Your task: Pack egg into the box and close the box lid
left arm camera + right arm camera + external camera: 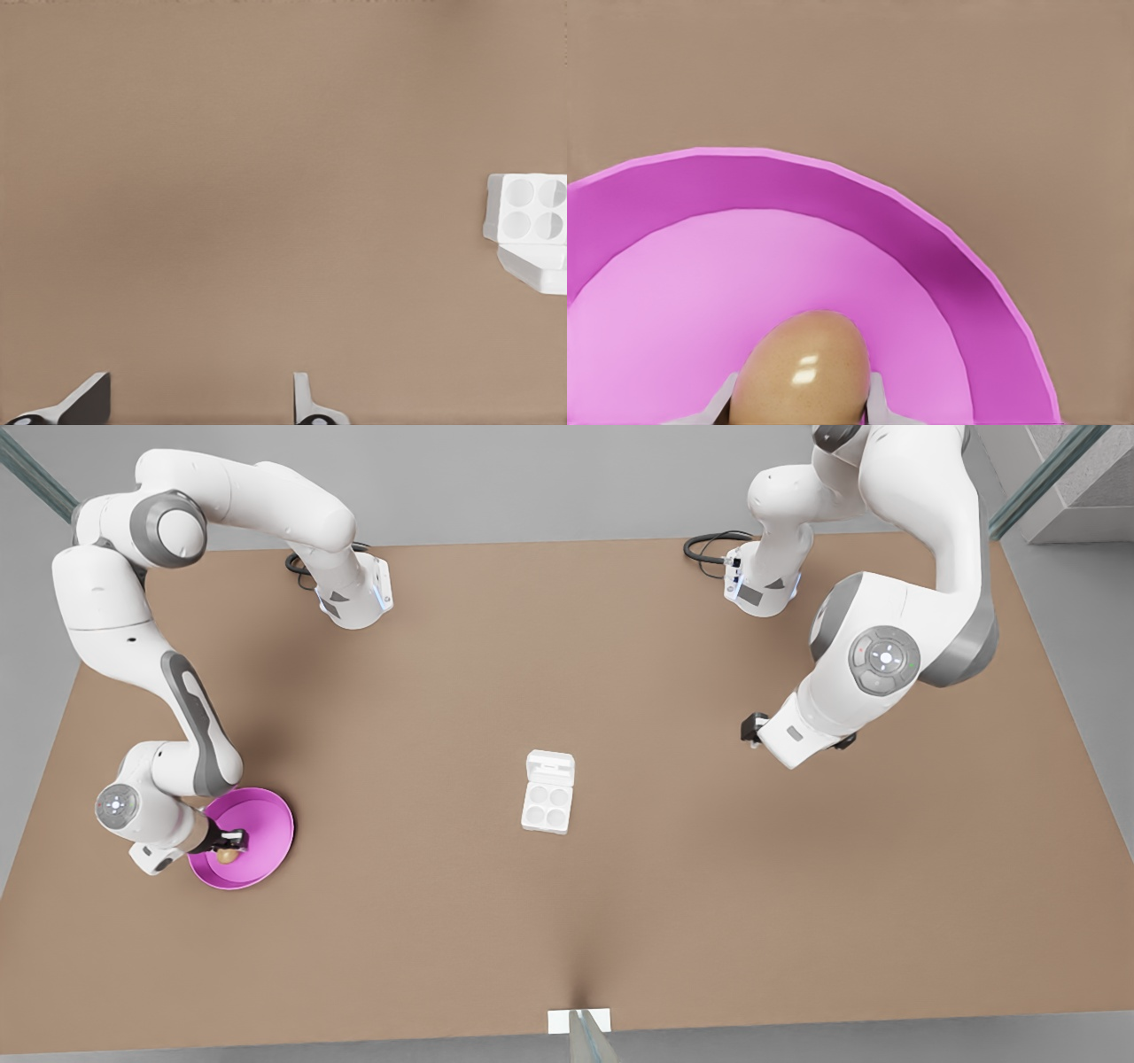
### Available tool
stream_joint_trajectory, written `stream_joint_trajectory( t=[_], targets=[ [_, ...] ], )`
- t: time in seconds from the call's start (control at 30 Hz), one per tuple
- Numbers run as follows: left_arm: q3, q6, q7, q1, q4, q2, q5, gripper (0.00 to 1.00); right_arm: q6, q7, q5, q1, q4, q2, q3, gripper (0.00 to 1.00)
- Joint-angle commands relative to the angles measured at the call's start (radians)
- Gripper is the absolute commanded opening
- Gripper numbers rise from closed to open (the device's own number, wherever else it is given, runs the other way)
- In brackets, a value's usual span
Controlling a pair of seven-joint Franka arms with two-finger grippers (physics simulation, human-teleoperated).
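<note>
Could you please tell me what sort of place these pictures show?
Probably a simulated tabletop test bench: a bare brown table, two mounted arms, the right pincer around the egg, the left pincer waiting.

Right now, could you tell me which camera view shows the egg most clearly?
The right wrist view: the egg sits close up between the right gripper fingers, inside the pink plate. The front view shows it as a small tan spot in the plate, partly under the gripper.
</note>
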Motion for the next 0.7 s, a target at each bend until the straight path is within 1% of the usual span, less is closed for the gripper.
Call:
stream_joint_trajectory(
  t=[0.0,0.13,0.27,0.4,0.43,0.47,0.53,0.57,0.6,0.67],
  targets=[
    [-0.001,-0.002,0.002,0.000,0.000,-0.001,0.000,1.00,-0.050,0.004,0.000,0.005,-0.001,-0.024,0.001,0.56],
    [0.002,-0.002,0.002,0.008,0.003,-0.003,0.000,1.00,-0.120,0.005,0.002,0.011,-0.003,-0.077,0.012,0.55],
    [0.005,0.005,0.001,0.017,0.000,0.003,0.000,1.00,-0.231,0.139,0.098,0.165,-0.001,-0.146,0.006,0.55],
    [0.005,0.000,0.001,0.026,0.001,0.002,0.000,1.00,-0.256,0.194,0.169,0.275,0.006,-0.170,-0.019,0.56],
    [0.005,0.002,0.001,0.025,0.003,0.003,0.000,1.00,-0.251,0.194,0.225,0.349,0.011,-0.170,-0.082,0.56],
    [0.007,0.003,-0.001,0.025,0.003,0.005,0.002,1.00,-0.246,0.202,0.308,0.456,0.014,-0.170,-0.158,0.56],
    [0.008,0.003,-0.001,0.028,0.001,0.005,0.000,1.00,-0.246,0.211,0.489,0.747,0.061,-0.166,-0.393,0.56],
    [0.008,0.003,-0.002,0.029,-0.002,0.005,0.000,1.00,-0.252,0.225,0.542,0.836,0.074,-0.163,-0.456,0.56],
    [0.010,0.003,-0.002,0.028,-0.002,0.005,0.000,1.00,-0.257,0.229,0.572,0.893,0.087,-0.163,-0.496,0.56],
    [0.010,0.000,-0.002,0.028,-0.005,0.005,0.000,1.00,-0.263,0.264,0.629,0.981,0.132,-0.140,-0.534,0.56]
  ],
)
